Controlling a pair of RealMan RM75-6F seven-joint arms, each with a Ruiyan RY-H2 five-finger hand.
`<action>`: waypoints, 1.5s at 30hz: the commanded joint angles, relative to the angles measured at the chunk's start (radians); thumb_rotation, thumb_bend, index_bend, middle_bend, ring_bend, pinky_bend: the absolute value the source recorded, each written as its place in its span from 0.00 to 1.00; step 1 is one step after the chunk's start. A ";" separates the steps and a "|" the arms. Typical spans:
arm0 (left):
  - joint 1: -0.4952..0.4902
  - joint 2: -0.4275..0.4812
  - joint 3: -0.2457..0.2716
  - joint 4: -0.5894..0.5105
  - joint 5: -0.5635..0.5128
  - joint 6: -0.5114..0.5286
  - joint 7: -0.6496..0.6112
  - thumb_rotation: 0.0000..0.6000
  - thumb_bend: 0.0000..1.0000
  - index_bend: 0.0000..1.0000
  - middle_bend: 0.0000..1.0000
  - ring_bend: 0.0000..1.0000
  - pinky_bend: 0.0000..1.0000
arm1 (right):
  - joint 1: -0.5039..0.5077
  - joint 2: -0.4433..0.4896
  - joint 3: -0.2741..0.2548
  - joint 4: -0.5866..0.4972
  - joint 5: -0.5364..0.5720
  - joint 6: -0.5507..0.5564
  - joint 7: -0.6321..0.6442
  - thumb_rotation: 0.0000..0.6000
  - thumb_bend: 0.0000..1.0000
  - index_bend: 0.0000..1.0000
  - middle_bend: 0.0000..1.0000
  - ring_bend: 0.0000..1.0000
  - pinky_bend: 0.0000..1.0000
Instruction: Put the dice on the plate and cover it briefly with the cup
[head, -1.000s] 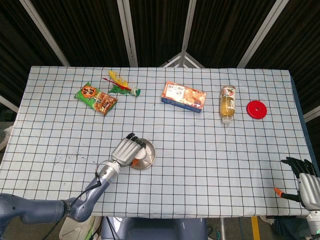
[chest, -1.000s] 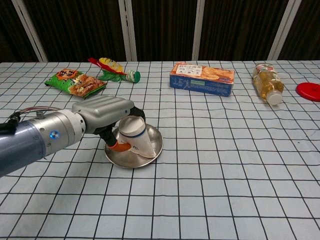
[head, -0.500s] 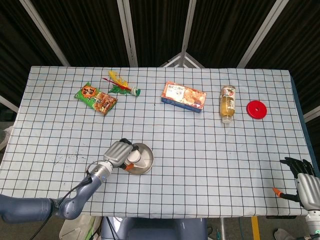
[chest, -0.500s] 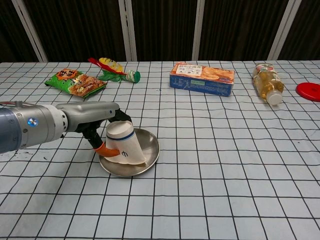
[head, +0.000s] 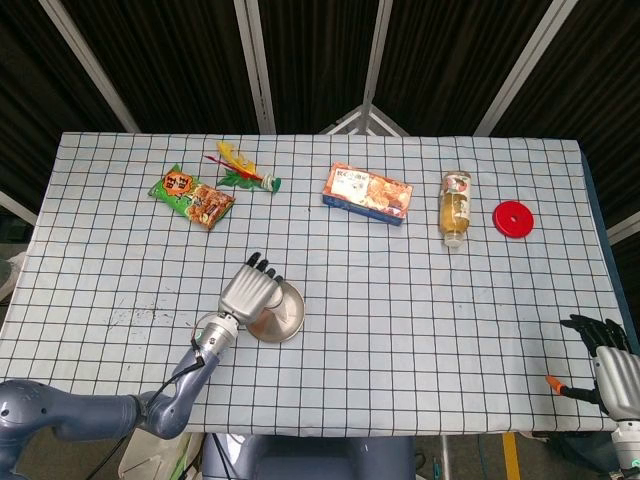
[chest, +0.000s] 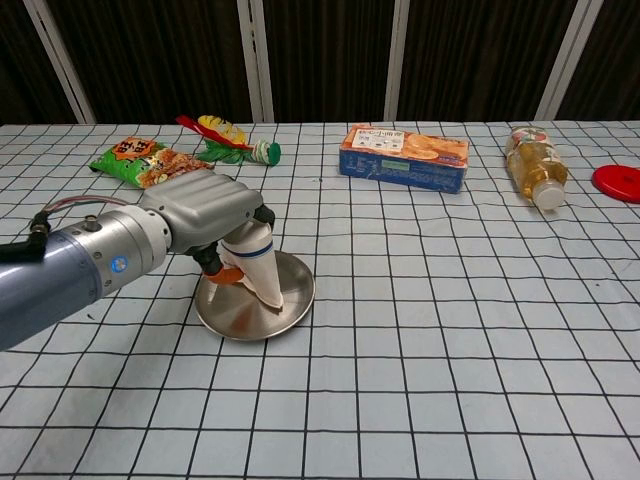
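The plate (chest: 252, 318) sits on the checked counter (chest: 450, 330) nearest the robot, a shallow metal dish; on it stands the cup (chest: 254, 268), mouth down and tilted, its rim resting on the plate's floor; the dice cannot be seen in either view, so whether it lies under the cup cannot be told. The left hand (chest: 207, 214) grasps the cup from the side, fingers wrapped round its upturned base, so that in the head view the hand (head: 250, 293) hides the cup almost wholly though most of the plate shows. Against half a second ago the cup has tipped from standing mouth down on the plate to a more tilted stance, and the hand has turned with it; the plate has shifted slightly back. The right hand (head: 612, 365) hangs off the counter's near right corner, fingers spread, holding nothing. Further back lie a snack bag (chest: 150, 165), a feathered toy (chest: 226, 139), a blue and orange box (chest: 403, 156), a bottle (chest: 535, 166) on its side and a red lid (chest: 617, 181).
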 joint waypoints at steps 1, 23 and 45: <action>0.006 -0.024 -0.005 0.016 0.032 0.016 -0.018 1.00 0.45 0.43 0.39 0.23 0.16 | -0.001 0.001 0.000 -0.001 -0.001 0.002 0.002 1.00 0.10 0.25 0.19 0.13 0.00; 0.061 0.254 -0.073 -0.312 0.060 0.061 -0.059 1.00 0.43 0.34 0.27 0.16 0.12 | 0.001 0.000 -0.003 -0.006 -0.003 -0.002 -0.009 1.00 0.10 0.25 0.19 0.13 0.00; 0.147 0.372 -0.088 -0.073 -0.238 -0.071 -0.173 1.00 0.42 0.33 0.27 0.15 0.12 | 0.011 -0.013 -0.007 -0.002 0.011 -0.031 -0.035 1.00 0.10 0.25 0.19 0.13 0.00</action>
